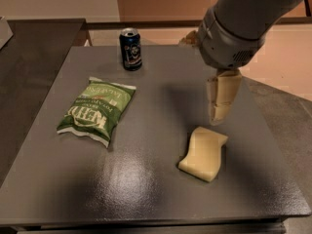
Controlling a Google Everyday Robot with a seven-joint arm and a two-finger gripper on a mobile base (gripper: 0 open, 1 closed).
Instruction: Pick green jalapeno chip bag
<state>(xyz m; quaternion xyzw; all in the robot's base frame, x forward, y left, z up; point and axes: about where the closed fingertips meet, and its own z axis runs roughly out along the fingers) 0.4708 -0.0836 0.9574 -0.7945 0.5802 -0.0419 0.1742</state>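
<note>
The green jalapeno chip bag (96, 110) lies flat on the left half of the dark grey table (146, 189), white lettering up. My gripper (220, 108) hangs from the arm at the upper right, pointing down above the table's right side, just over the far end of a pale yellow sponge. It is well to the right of the bag and holds nothing that I can see.
A dark blue soda can (131, 48) stands upright at the table's far edge, behind the bag. A pale yellow sponge block (204, 153) lies right of centre, just below the gripper. A second dark surface (34, 57) adjoins the table at the left.
</note>
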